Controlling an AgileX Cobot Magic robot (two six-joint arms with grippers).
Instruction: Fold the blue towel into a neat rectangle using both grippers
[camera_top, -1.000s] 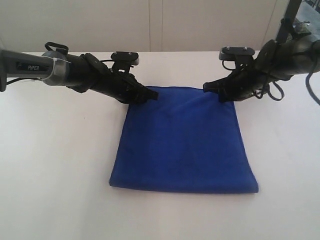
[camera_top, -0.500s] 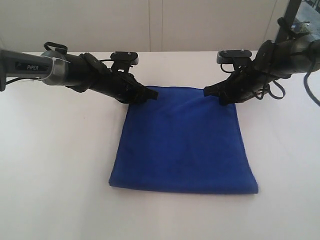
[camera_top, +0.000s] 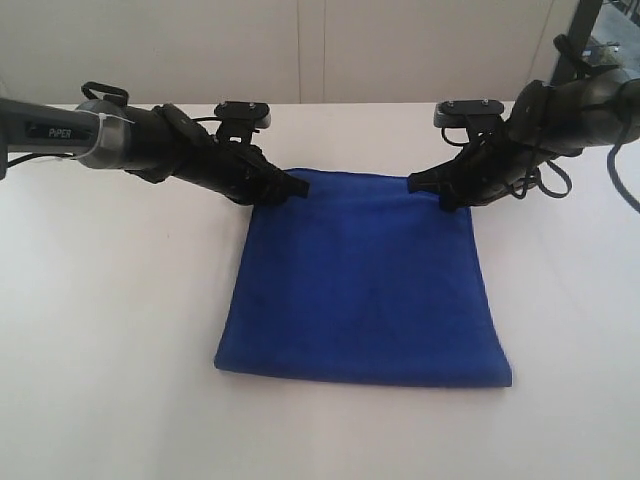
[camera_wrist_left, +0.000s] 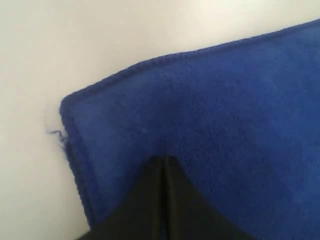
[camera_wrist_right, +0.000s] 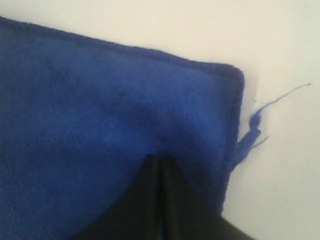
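Observation:
The blue towel (camera_top: 365, 290) lies flat on the white table as a doubled, roughly square sheet with its fold toward the near edge. My left gripper (camera_top: 300, 187) sits at the far left corner and my right gripper (camera_top: 413, 182) at the far right corner. In the left wrist view the black jaws (camera_wrist_left: 163, 159) are shut, their tip pinched into the cloth (camera_wrist_left: 225, 100) just inside the hemmed corner. The right wrist view shows the same: jaws (camera_wrist_right: 160, 157) shut in the cloth (camera_wrist_right: 100, 100), with a loose blue thread tag (camera_wrist_right: 252, 130) trailing off the corner.
The white table (camera_top: 110, 330) spreads out on all sides of the towel. A pale wall rises behind it. A dark stand (camera_top: 580, 40) is at the far right behind the right arm.
The left gripper has drawn slightly back and left, and the towel's near edge has shifted a little left with it. The right gripper has dipped slightly.

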